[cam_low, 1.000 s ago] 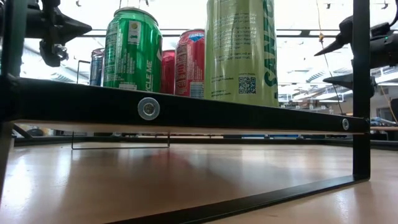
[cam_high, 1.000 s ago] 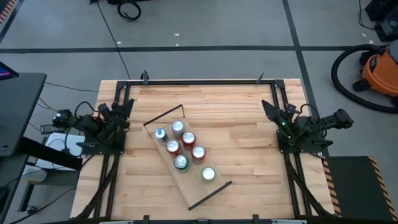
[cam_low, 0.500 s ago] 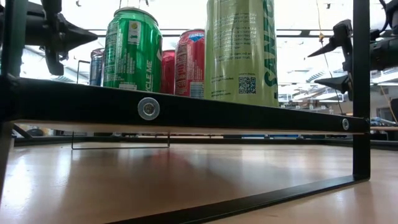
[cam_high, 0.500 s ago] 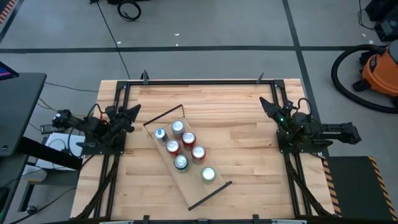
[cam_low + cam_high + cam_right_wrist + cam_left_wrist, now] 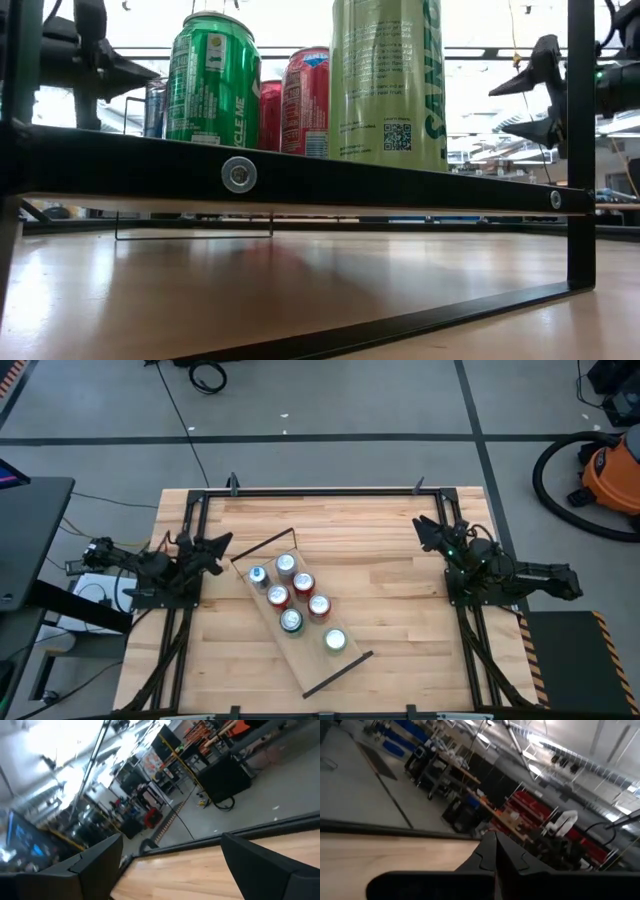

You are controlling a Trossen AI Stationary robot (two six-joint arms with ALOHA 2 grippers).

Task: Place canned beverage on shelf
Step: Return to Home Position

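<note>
The shelf (image 5: 325, 670), a pale wood plank with black rod frames at its short ends, lies slantwise in the middle of the table. Several cans stand upright on it: a pale green one (image 5: 335, 640) nearest, a green one (image 5: 291, 621), red ones (image 5: 303, 583) and silver-topped ones (image 5: 286, 565). The low view shows the shelf's dark edge (image 5: 300, 180) with the green can (image 5: 212, 80) and the tall pale green can (image 5: 388, 80) on it. My left gripper (image 5: 218, 544) is shut and empty, left of the shelf's far end. My right gripper (image 5: 424, 528) is open and empty, at the table's right side.
Black metal frames (image 5: 190, 530) run along the table's left, right and far edges, close to both arm bases. Bare tabletop (image 5: 380, 570) lies between the shelf and my right gripper. An orange vacuum (image 5: 610, 470) stands on the floor beyond the table.
My left gripper has turned only a little, still pointing toward the table's right and far side, and has gone toward the shelf's far end. My right gripper has shifted a little toward the far left while its arm has stretched out behind it. The shelf and cans have stayed still.
</note>
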